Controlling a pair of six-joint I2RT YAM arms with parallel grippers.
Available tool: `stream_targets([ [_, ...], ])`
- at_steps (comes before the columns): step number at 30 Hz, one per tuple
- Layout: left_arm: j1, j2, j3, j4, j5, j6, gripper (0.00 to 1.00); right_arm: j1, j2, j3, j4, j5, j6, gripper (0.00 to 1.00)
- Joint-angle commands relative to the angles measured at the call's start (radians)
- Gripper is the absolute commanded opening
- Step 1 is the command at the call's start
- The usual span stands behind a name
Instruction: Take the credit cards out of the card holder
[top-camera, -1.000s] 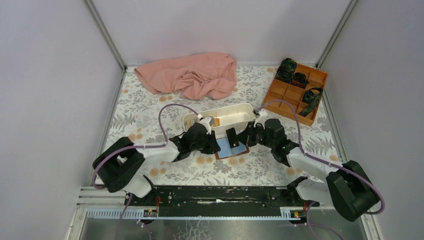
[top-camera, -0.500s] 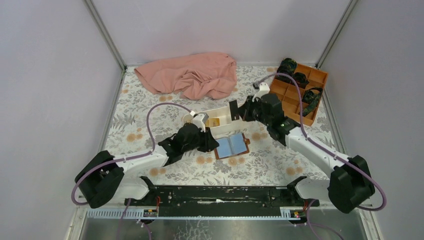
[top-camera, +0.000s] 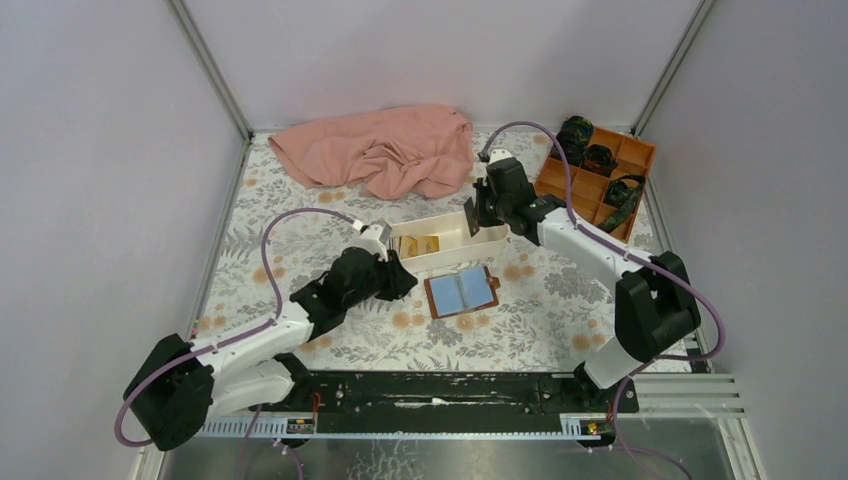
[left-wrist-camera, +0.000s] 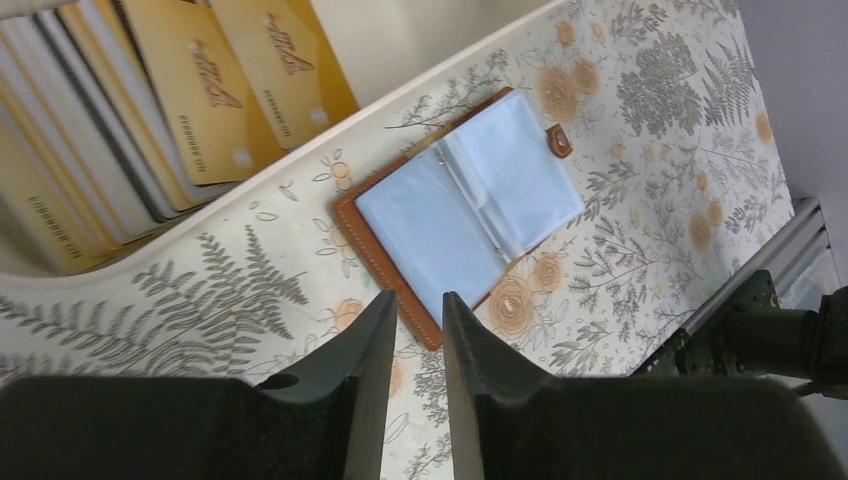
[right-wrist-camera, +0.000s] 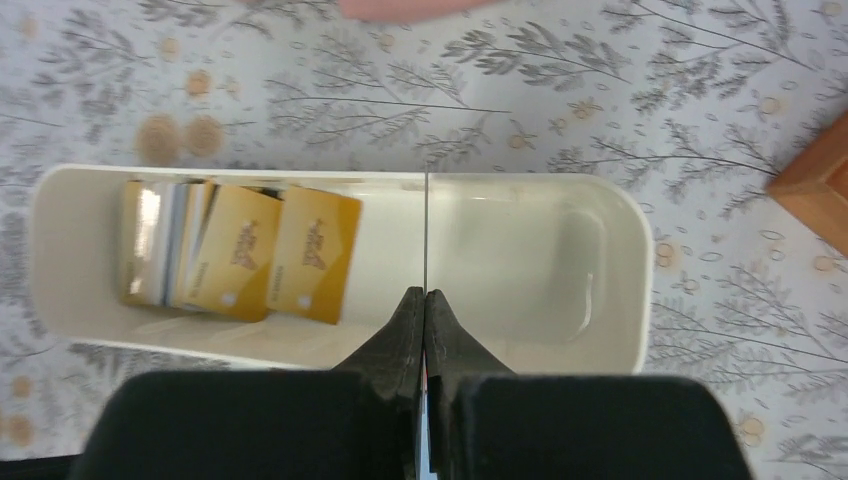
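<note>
Several credit cards (right-wrist-camera: 240, 255) lie fanned in the white tray (right-wrist-camera: 540, 270): thin, stiff, glossy; we judge edge pinches best. Right claw (right-wrist-camera: 425, 296) is closed on a single card (right-wrist-camera: 427, 230), edge-on above the tray. Leather card holder (left-wrist-camera: 465, 200) lies open on the desk (left-wrist-camera: 620, 250); left claw (left-wrist-camera: 418, 320) barely parted, empty.

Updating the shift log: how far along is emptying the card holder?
Done: several credit cards lie fanned in the white tray. In hand: the right gripper is shut on another card, held edge-on over the tray. The left gripper hangs open and empty near the open card holder. Left: release that card; whether the holder's pale sleeves hide more, I cannot tell.
</note>
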Motion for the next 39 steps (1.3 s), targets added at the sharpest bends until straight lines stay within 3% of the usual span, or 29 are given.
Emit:
stream_targets([
  [1, 0.033, -0.047, -0.021, -0.036, -0.015, 0.038, 0.30, 0.002, 0.029, 0.109, -0.115, 0.115, -0.070, 0.00],
  [8, 0.044, -0.020, -0.026, -0.017, 0.009, 0.037, 0.30, 0.001, 0.089, 0.185, -0.209, 0.159, -0.118, 0.00],
  [24, 0.054, -0.014, -0.038, -0.014, 0.014, 0.045, 0.30, 0.000, 0.169, 0.149, -0.197, 0.117, -0.098, 0.00],
  [32, 0.058, -0.011, -0.039, -0.005, 0.023, 0.045, 0.30, -0.002, 0.070, 0.098, -0.156, 0.109, -0.097, 0.00],
  [39, 0.058, -0.011, -0.042, -0.001, 0.041, 0.044, 0.30, -0.003, 0.039, 0.149, -0.205, 0.099, -0.150, 0.00],
])
